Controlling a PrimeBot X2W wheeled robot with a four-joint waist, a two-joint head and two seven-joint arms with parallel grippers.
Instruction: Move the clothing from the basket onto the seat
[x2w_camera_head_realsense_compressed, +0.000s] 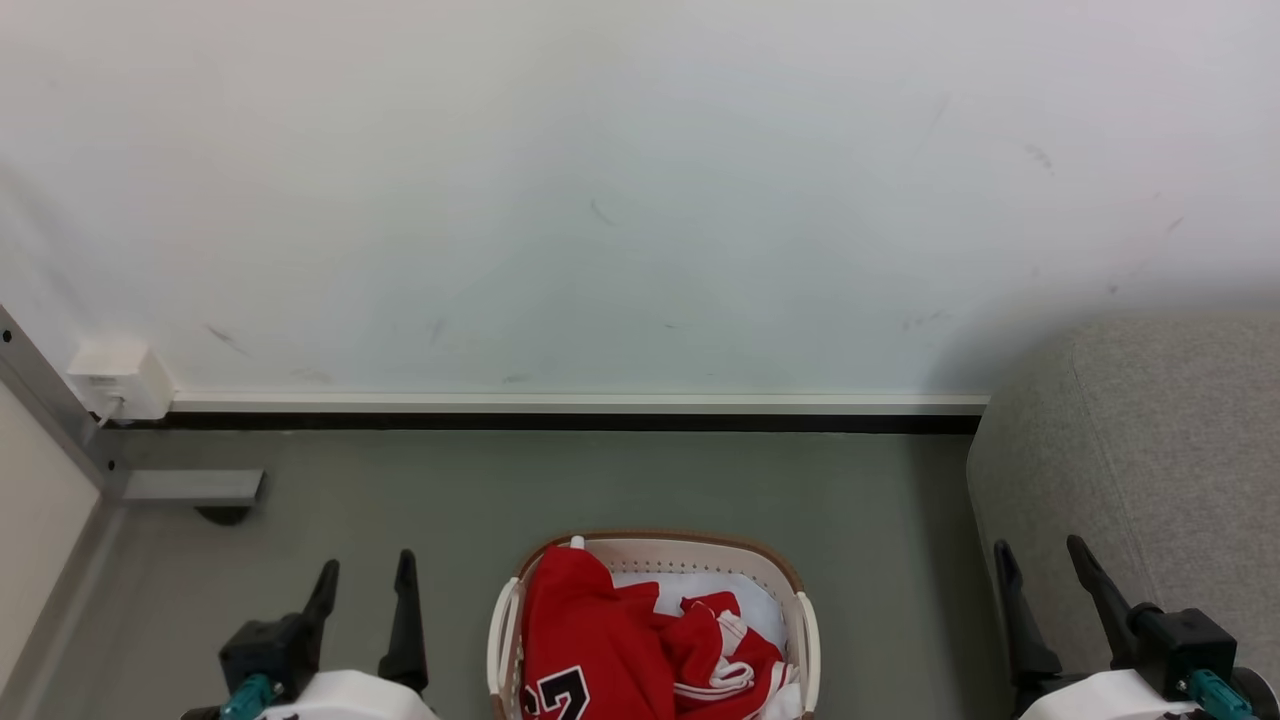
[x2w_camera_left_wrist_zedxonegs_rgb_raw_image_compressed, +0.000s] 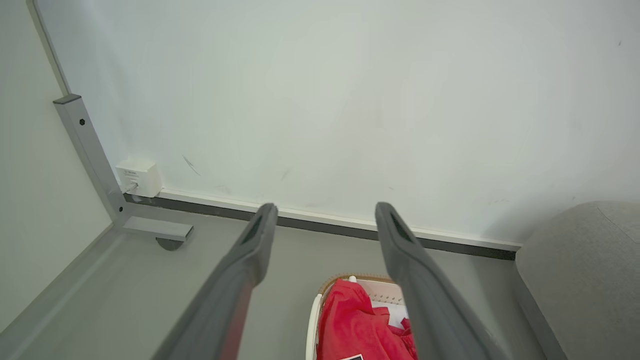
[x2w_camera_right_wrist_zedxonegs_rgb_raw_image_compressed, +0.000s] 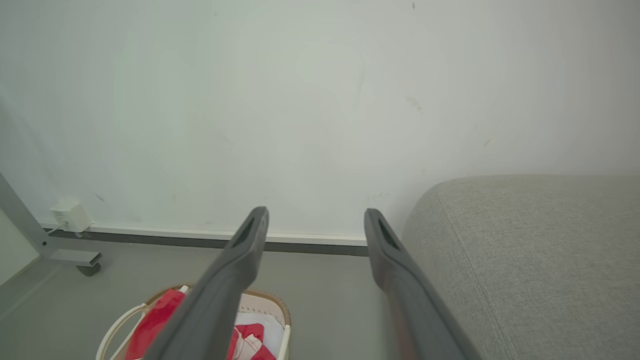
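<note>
The cream-white basket (x2w_camera_head_realsense_compressed: 806, 622) with a brown rim stands on the floor at the bottom middle of the head view. Red clothing (x2w_camera_head_realsense_compressed: 600, 640) with white trim and a black number lies heaped inside it over a white liner cloth (x2w_camera_head_realsense_compressed: 745, 590). My left gripper (x2w_camera_head_realsense_compressed: 365, 570) stands open to the basket's left, nothing between its fingers. My right gripper (x2w_camera_head_realsense_compressed: 1040, 560) stands open to the basket's right, in front of the grey sofa (x2w_camera_head_realsense_compressed: 1170, 460). The left wrist view shows the basket (x2w_camera_left_wrist_zedxonegs_rgb_raw_image_compressed: 316, 320), the clothing (x2w_camera_left_wrist_zedxonegs_rgb_raw_image_compressed: 350, 325) and the sofa (x2w_camera_left_wrist_zedxonegs_rgb_raw_image_compressed: 585, 270); the right wrist view has the basket (x2w_camera_right_wrist_zedxonegs_rgb_raw_image_compressed: 280, 305), the clothing (x2w_camera_right_wrist_zedxonegs_rgb_raw_image_compressed: 155, 315) and the sofa (x2w_camera_right_wrist_zedxonegs_rgb_raw_image_compressed: 540, 250).
A white wall (x2w_camera_head_realsense_compressed: 640, 200) with a skirting board runs behind the basket. A grey metal frame leg (x2w_camera_head_realsense_compressed: 190, 487) and a white wall box (x2w_camera_head_realsense_compressed: 118, 380) sit at the left. Grey floor (x2w_camera_head_realsense_compressed: 880, 500) lies between basket and sofa.
</note>
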